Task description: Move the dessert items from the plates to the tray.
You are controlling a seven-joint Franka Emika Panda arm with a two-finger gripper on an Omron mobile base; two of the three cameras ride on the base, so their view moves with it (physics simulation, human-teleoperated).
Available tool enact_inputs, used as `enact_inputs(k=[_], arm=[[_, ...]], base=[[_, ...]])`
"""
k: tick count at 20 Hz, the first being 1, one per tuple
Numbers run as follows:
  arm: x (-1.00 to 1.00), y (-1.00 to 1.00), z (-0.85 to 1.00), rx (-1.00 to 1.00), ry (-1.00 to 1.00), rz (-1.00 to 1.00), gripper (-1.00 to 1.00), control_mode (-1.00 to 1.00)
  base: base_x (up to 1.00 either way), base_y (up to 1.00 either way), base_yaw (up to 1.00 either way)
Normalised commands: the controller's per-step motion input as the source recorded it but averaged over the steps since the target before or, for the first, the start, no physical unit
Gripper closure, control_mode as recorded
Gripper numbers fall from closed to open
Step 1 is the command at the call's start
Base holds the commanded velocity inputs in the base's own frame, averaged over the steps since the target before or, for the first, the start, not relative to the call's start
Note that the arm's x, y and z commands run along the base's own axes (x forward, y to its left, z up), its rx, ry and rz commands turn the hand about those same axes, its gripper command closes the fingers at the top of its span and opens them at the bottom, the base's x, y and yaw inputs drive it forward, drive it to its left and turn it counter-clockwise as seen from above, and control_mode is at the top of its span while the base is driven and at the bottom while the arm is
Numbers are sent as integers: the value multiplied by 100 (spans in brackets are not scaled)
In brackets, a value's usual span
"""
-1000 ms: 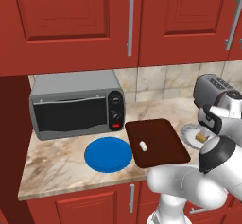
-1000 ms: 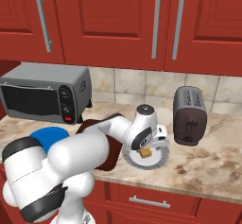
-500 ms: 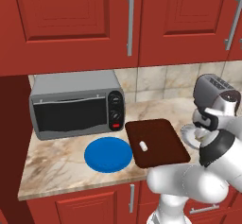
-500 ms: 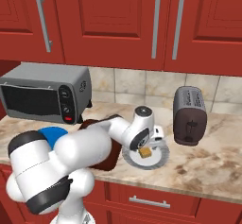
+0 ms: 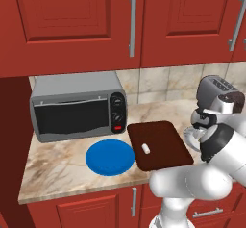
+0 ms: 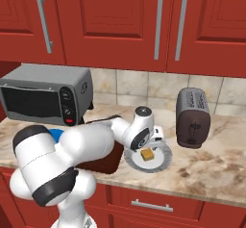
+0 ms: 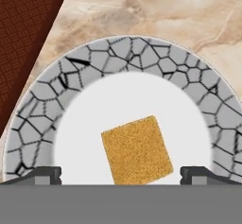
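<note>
Tan-brown cube dessert [image 7: 137, 150] sits mid pale grey-white ridged plate [image 7: 42, 105], between spread-apart empty gripper [image 7: 121, 173] fingertips. Cube lies rotated to them, so closing could twist or skid it off-grip. White marshmallow cylinder [image 5: 146, 148] already on dark reddish-brown rectangular tray [image 5: 166, 155] on the tabletop

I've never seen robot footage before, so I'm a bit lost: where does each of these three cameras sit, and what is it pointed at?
Left base view: behind the arm's left, facing the counter with tray, blue plate, marshmallow; white arm at lower right.
Right base view: behind its right; arm at lower left, reaching the grey plate.
Hand view: on the hand, looking down at the tan cube; fingertips open.
Both base views share microwave and toaster.
</note>
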Motion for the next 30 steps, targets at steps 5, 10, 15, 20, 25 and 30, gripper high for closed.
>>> enact_inputs(k=[5, 10, 15, 20, 25, 30], arm=[[0, -13, -15, 0, 0, 0, -100, -100], [0, 0, -17, 0, 0, 3, -100, -100], [2, 0, -24, 3, 0, 3, -100, -100], [4, 0, -24, 0, 0, 4, -100, -100], [3, 0, -3, 0, 0, 0, -100, -100], [0, 0, -16, -4, 0, 0, -100, -100]], base=[[0, 0, 0], [0, 0, 0], [0, 0, 0], [0, 0, 0], [0, 0, 0], [0, 0, 0]])
